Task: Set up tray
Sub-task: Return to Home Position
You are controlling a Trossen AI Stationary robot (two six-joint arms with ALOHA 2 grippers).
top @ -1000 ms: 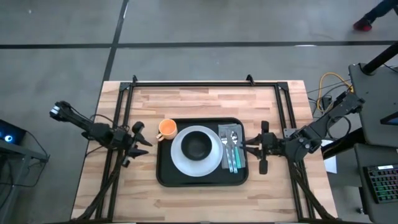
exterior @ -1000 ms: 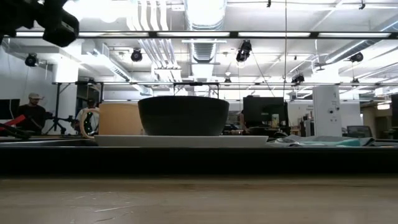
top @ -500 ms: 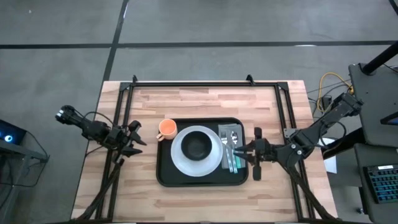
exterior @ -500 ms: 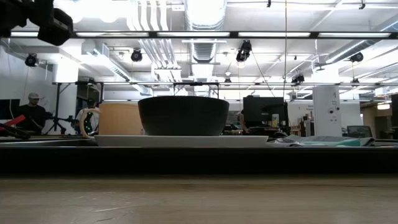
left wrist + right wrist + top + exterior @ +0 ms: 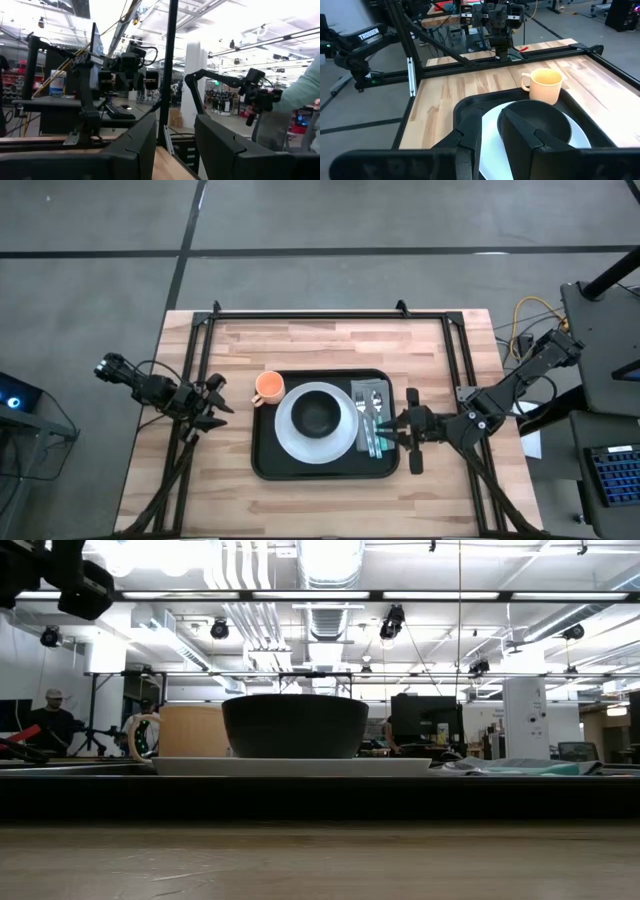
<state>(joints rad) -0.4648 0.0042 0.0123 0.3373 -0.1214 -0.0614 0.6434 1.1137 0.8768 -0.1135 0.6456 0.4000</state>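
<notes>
When looking straight down, can't miss the tray (image 5: 263, 461) parked dead centre of the wooden table (image 5: 330, 345), long sides running from 9 to 3 o'clock. Carries a white plate (image 5: 288, 438) in the middle, with a dark bowl (image 5: 317, 415) sitting on it. Got an orange cup (image 5: 268, 387) at roughly 10 o'clock from the bowl, just beside the plate's edge and inside the tray's rim. Over on the 3 o'clock side of the tray, found a grey napkin (image 5: 372, 384) lying flat with cutlery (image 5: 374, 432) on top, shiny ends toward 12 and teal-green handles toward 6. A fork on the left and a spoon on the right, honestly.

Spotted the right gripper (image 5: 400, 430) hanging over the tray's 3 o'clock rim, right next to the napkin and pointing toward 9. Going by that arm's wrist view, fingers (image 5: 470, 140) parted only a little, with a sliver of white plate visible in the gap, and gripping nothing.

Left gripper (image 5: 213, 408) off the tray altogether, out at 9 o'clock above the left side bars of the black frame (image 5: 320, 314), near the cup but not touching it. Judging by its own wrist view, fingers (image 5: 135, 145) plainly spread and empty, nothing but an upright post and the room between them.

From table height, only got the tray as a black band, with bowl, cup and napkin poking up above it. Also caught a person (image 5: 50, 720) far back in the room, plus a teal sleeve (image 5: 305, 95) at the edge of the left wrist view.
</notes>
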